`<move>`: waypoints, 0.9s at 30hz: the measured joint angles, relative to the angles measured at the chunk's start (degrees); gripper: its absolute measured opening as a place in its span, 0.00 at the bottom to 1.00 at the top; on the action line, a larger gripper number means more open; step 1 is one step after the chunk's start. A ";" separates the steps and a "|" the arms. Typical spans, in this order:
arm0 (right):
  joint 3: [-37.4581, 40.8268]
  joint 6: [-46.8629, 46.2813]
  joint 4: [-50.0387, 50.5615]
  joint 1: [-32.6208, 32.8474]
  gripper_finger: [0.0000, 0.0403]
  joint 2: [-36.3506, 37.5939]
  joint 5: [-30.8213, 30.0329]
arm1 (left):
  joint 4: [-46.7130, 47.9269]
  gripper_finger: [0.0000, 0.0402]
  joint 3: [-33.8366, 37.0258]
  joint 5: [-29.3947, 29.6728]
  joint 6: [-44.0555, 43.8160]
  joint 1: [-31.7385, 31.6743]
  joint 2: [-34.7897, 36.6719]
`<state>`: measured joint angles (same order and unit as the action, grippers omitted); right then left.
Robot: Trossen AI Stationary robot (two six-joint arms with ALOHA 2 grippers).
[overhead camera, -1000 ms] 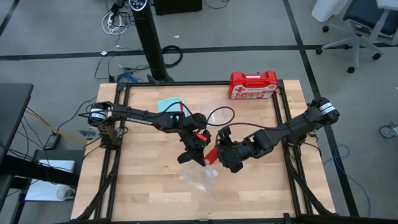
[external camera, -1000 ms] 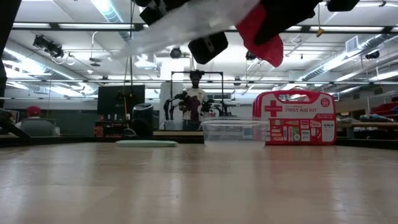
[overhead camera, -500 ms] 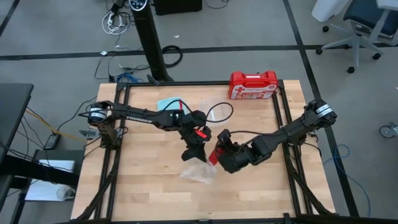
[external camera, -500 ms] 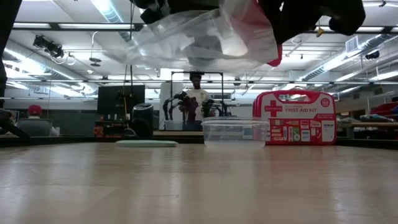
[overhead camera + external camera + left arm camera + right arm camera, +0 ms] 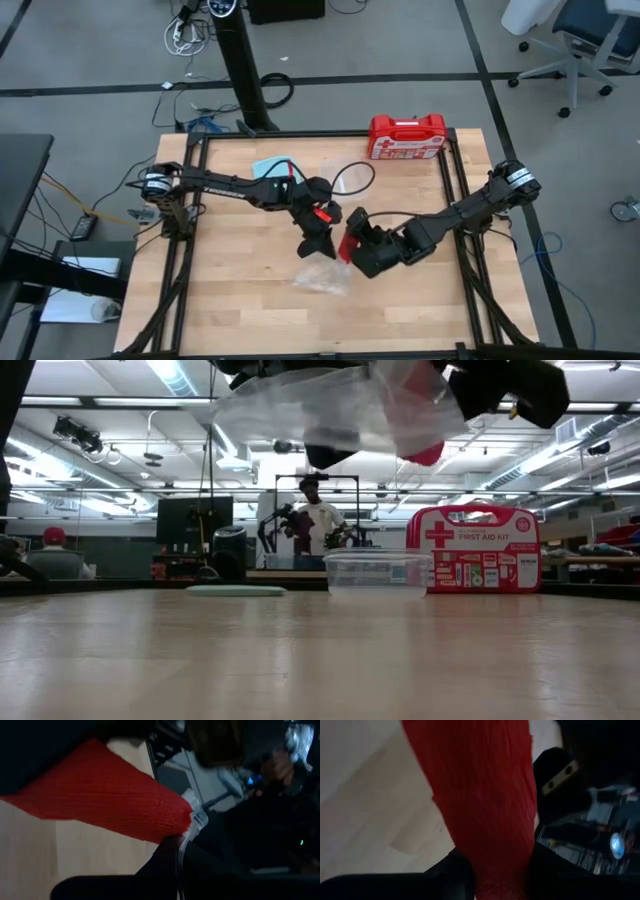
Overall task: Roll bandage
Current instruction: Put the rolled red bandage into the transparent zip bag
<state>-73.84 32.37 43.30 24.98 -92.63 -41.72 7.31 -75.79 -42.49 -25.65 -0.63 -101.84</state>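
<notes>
1. The red first-aid case point(image 5: 407, 137) sits at the far edge of the table point(image 5: 240, 310). I will use it to say where things are.
2. Both arms meet over the middle of the table, well in front of the case.
3. The left gripper point(image 5: 318, 243) is closed tight. It pinches the top of a clear plastic bag point(image 5: 322, 279), which hangs down from it above the wood.
4. The right gripper point(image 5: 350, 245) is just beside the left one, on the side nearer the case's right end. Its fingers are partly closed around the bandage point(image 5: 345, 243).
5. The bandage is bright red and soft. It is held up in the air, between the two grippers, not lying on the table. In the right wrist view it runs as a long red strip point(image 5: 485, 805) between the dark fingers.
6. In the low view the bag point(image 5: 330, 410) and a bit of red cloth point(image 5: 425, 453) hang high above the table.
7. A clear tub point(image 5: 378, 573) and a flat pale lid point(image 5: 235, 590) sit near the case, right by the left arm.
8. I think the bandage is being taken out of the bag. No rolling has begun, it seems.
9. Next, the right gripper needs to pull the bandage fully free while the left one holds the bag. Then the bandage must be laid flat so it can be rolled.
10. The cloth is stretchy, so a slow pull looks best.
</notes>
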 joint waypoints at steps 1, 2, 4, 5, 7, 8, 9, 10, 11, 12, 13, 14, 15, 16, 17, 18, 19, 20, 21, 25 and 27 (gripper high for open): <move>0.00 -0.67 0.33 -0.03 0.28 -0.03 -0.50 | -0.69 0.00 0.00 -0.13 -0.58 -0.01 0.00; -0.01 -0.94 0.36 -0.03 0.28 -0.03 -0.61 | -1.12 0.00 0.00 -0.21 -1.10 -0.01 0.00; -0.11 -1.12 -0.31 0.01 0.28 -0.02 -1.61 | -1.39 0.00 0.00 -0.85 -1.97 0.07 0.00; -0.11 -1.18 -0.29 0.03 0.28 -0.06 -3.13 | -1.36 0.00 0.00 -0.91 -2.04 0.04 0.00; -0.11 -0.86 0.42 0.03 0.28 -0.06 -5.99 | -0.86 0.00 -0.01 -0.77 -1.85 -0.11 0.03; -0.11 -0.78 0.62 0.22 0.28 -0.02 -6.48 | -0.45 0.00 -0.02 -0.45 -1.80 -0.15 0.09; -0.32 -0.81 1.10 0.66 0.28 0.01 -6.73 | -0.39 0.00 -0.02 -0.12 -1.77 -0.12 0.11; -0.66 -0.80 1.39 1.11 0.28 0.09 -7.27 | -0.58 0.00 0.00 -0.25 -1.73 -0.06 0.11; -0.99 -0.80 1.37 1.47 0.28 0.14 -7.89 | -0.46 0.00 0.00 -0.40 -1.52 -0.14 0.11; -1.36 -0.77 1.32 1.78 0.28 0.14 -8.66 | -0.39 0.00 0.00 -0.38 -1.22 -0.17 0.19; -1.67 -0.75 1.61 2.03 0.28 0.15 -9.67 | -0.22 0.00 0.00 -0.21 -0.47 -0.27 0.26; -1.96 -0.63 2.06 2.21 0.28 0.21 -10.44 | -0.16 0.00 0.00 -0.13 -0.06 -0.40 0.30; -2.23 -0.38 2.36 2.31 0.28 0.27 -10.66 | 0.15 0.00 0.00 0.12 0.41 -0.45 0.31; -2.48 -0.25 2.65 2.31 0.28 0.27 -10.74 | 0.42 0.00 0.00 0.77 1.19 -0.45 0.31; -2.62 -0.32 2.72 2.29 0.28 0.27 -10.80 | 0.52 0.00 0.00 1.12 1.76 -0.42 0.31; -2.68 -0.84 2.85 2.04 0.28 0.27 -11.33 | 0.55 0.00 0.00 1.35 2.61 -0.37 0.31; -2.70 -2.08 3.12 1.64 0.28 0.27 -12.11 | 0.67 0.00 0.00 1.45 3.33 -0.36 0.31; -2.79 -4.17 3.67 1.11 0.28 0.37 -13.10 | 0.92 0.00 0.01 1.73 4.31 -0.39 0.29; -2.96 -6.70 4.59 0.40 0.28 0.63 -13.45 | 1.07 0.00 0.03 2.40 5.11 -0.39 0.20; -3.37 -19.98 10.82 -1.59 0.28 1.68 -15.96 | 5.29 0.00 0.28 6.60 10.60 0.74 -0.28; -3.23 -23.93 12.37 -1.82 0.28 2.68 -12.92 | 7.68 0.00 0.25 8.25 13.64 1.59 -0.20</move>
<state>-77.08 8.44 55.67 23.16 -89.95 -54.64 14.98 -75.54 -34.25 -12.00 0.96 -102.04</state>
